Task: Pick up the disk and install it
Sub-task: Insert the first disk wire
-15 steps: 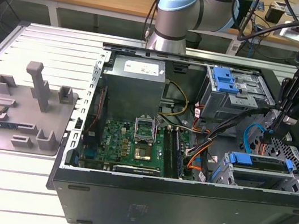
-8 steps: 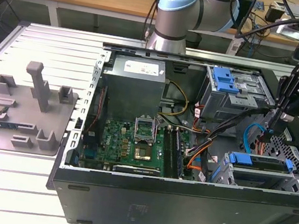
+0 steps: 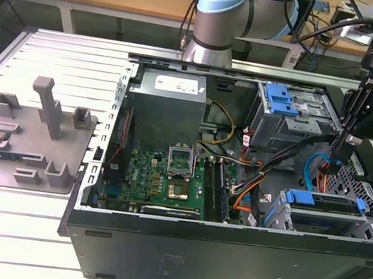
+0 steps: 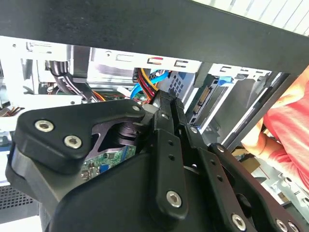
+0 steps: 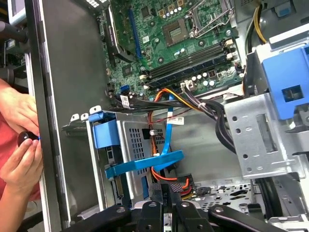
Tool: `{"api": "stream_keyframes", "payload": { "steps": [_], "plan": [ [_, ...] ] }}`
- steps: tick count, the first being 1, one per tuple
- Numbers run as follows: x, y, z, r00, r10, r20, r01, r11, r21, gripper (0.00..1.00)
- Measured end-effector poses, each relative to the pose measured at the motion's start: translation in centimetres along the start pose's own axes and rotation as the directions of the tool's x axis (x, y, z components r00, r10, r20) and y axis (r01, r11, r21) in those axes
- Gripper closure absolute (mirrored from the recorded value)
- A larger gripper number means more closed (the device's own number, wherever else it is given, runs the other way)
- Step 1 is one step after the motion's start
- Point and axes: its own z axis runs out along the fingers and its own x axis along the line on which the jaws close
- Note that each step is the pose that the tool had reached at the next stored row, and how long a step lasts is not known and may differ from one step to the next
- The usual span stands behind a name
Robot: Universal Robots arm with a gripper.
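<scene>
So the open tower case lies on its side on the bench, and the hand hangs down inside it at the exterior view's right, just above the lower drive cage. The disk looks to be sitting in that cage, silver body under a blue rail, though I can't tell if it's pushed fully home. In both wrist views the fingers look nearly closed with something thin between them, probably the blue cable, so it does seem to be holding something.

What worries me is the cabling. A blue ribbon cable loops right across the cage mouth, with an orange and black bundle just beside it, all close to the fingertips. Any sideways move could hook a loop and drag a connector off the motherboard.

Also, a person's hands are right at the outside of the case wall, holding something small and dark. If the case gets nudged, the hand could clip the cage edge.
</scene>
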Motion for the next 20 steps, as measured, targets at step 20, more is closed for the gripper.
{"api": "stream_keyframes", "payload": {
  "steps": [20],
  "plan": [
    [0.2, 0.29, 0.12, 0.9989, -0.045, 0.0071, 0.045, 0.9988, 0.021, 0.83]
  ]
}}
